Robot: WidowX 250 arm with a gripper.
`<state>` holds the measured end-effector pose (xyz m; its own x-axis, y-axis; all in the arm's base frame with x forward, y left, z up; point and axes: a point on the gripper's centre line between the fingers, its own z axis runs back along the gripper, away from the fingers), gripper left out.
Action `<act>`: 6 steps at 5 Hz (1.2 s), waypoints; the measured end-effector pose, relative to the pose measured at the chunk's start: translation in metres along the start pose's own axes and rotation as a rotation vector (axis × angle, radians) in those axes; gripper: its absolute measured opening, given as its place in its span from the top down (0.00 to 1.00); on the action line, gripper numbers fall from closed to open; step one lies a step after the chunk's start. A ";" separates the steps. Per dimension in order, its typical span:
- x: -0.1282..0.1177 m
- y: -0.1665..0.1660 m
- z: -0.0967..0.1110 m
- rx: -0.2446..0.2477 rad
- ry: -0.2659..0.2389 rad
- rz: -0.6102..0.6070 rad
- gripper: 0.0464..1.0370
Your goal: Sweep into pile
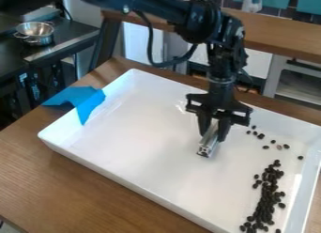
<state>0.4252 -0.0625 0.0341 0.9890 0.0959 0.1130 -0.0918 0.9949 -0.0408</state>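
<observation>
Beans [270, 194], dark: elongated cluster at right end of white tray [138, 147], several scattered near it. My gripper [214, 128] grasps a silver metal bar [208, 145], left of the beans; tray contact unclear. Blue sheet [85, 101] lies over the left rim.

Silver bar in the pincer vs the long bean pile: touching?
Apart. Camera view: bare white tray shows between the silver bar and the long bean pile.
</observation>
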 end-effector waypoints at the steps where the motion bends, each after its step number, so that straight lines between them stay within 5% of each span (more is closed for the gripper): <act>1: 0.000 0.000 0.000 0.005 0.000 0.018 0.67; 6: -0.028 -0.067 -0.010 0.006 0.056 -0.073 0.67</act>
<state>0.4049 -0.1321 0.0239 0.9980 0.0210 0.0601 -0.0194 0.9994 -0.0280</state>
